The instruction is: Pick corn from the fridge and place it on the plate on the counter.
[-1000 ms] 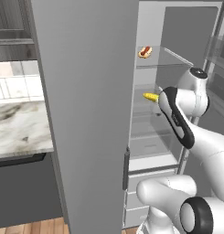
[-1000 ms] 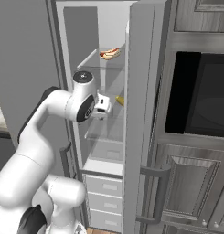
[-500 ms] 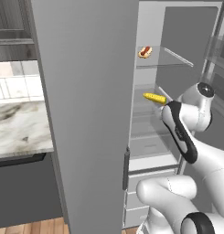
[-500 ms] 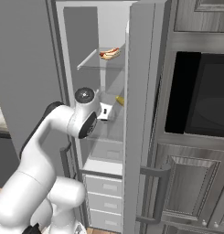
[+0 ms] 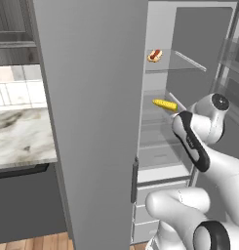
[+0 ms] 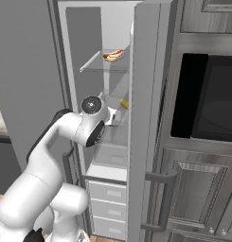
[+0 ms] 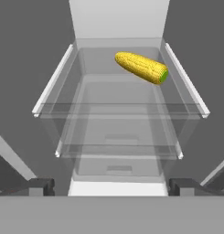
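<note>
Corn (image 7: 141, 67): yellow bumpy cob, green tip, lying flat toward the rear right of a clear glass shelf (image 7: 118, 109) in the fridge (image 5: 91, 122). Hot dog (image 5: 154, 55) sits one shelf up. Shelf front edge and left half are free. Gripper (image 7: 111, 186) released, empty, well short of the corn, in front of the shelf.

Both base views look forward into the open fridge (image 5: 91, 122) from behind the arm, sharing its glass shelves: the left one from 7 o'clock, the right from 5 o'clock. The hand view sits close, facing the corn (image 7: 141, 67) at 1 o'clock.
</note>
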Robot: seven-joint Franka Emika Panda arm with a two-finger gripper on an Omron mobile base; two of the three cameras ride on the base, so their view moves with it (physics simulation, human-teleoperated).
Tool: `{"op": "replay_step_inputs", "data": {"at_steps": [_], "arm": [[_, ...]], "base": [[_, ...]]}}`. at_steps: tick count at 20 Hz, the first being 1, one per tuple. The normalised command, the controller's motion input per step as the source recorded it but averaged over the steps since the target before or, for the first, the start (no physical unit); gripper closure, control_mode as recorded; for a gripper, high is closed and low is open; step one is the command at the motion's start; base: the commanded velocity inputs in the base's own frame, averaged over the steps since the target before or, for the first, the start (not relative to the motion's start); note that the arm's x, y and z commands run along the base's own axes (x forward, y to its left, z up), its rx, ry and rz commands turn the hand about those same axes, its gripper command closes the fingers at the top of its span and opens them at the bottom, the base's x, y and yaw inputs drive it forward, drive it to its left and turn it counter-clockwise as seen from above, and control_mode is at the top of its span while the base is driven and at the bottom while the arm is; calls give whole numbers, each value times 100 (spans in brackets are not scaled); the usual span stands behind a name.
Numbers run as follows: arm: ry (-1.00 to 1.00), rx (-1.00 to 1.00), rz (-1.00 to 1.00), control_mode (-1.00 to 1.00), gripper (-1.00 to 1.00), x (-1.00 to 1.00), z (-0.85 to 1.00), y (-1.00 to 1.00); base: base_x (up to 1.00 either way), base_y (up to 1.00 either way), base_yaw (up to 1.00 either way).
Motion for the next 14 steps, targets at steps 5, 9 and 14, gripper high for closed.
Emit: {"op": "replay_step_inputs", "data": {"at_steps": [5,9,14], "arm": [[-4,0,0,-100,-100,58,0,-7],[-1,0,0,-100,-100,51,0,-1],[0,0,0,-100,-100,46,0,0]], "base": [[0,0,0],[0,0,0],[0,0,0]]}}
